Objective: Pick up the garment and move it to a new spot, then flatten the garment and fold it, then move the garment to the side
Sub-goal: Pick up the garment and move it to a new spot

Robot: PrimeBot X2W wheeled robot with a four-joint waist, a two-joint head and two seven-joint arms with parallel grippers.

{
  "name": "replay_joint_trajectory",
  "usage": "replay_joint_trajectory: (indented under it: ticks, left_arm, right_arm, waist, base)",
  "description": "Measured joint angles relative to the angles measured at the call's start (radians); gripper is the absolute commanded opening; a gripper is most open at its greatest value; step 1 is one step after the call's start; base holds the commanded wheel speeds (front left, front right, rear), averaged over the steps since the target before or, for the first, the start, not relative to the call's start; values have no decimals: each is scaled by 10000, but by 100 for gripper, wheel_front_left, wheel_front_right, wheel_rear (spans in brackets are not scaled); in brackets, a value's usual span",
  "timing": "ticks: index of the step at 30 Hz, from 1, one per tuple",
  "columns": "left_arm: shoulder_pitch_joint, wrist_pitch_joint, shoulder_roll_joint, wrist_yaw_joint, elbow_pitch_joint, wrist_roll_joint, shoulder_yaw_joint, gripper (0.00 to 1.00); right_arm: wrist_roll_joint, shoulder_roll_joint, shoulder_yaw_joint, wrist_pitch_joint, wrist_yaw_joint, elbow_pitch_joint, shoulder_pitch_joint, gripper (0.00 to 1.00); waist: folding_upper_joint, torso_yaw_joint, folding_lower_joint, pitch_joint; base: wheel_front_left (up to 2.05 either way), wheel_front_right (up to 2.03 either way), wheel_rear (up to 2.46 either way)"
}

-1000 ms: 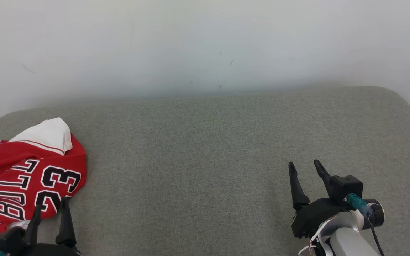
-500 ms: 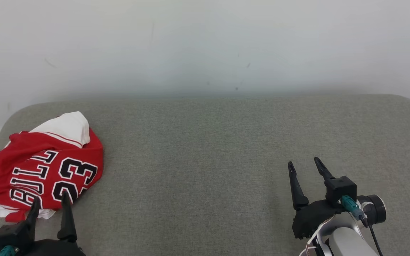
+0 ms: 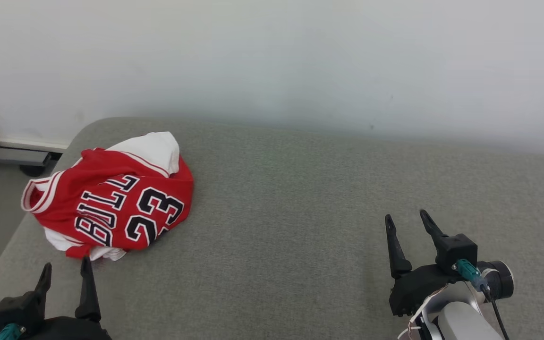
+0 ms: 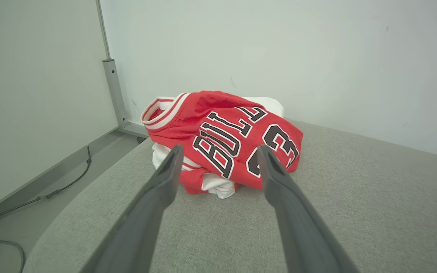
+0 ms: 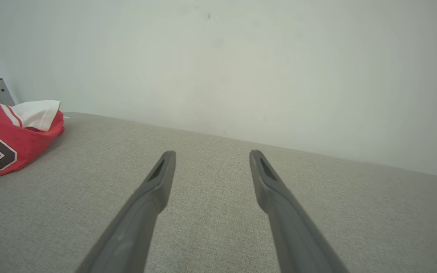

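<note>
Garment (image 3: 111, 203) crumpled | left pincer (image 3: 65, 263) spread, pointing at it | right pincer (image 3: 405, 215) spread

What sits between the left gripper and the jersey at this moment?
Nothing but a short strip of bare grey cushion. The head view shows the open left gripper just short of the jersey's near edge.
</note>
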Motion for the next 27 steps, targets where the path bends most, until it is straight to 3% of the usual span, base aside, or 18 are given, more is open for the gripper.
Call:
replay_joint_trajectory:
  ticks: [17, 27]
  left_arm:
    - [102, 337, 102, 0, -173, 276, 453, 100]
    - [450, 422, 127, 0, -349, 224, 698, 100]
  right_arm:
    - [529, 148, 54, 0, 98, -56, 6, 100]
    - [531, 198, 347, 0, 186, 192, -96, 100]
  waist:
    - [-1, 2422, -1, -238]
    - [0, 2882, 0, -239]
  base:
    - [0, 0, 0]
    - [0, 0, 0]
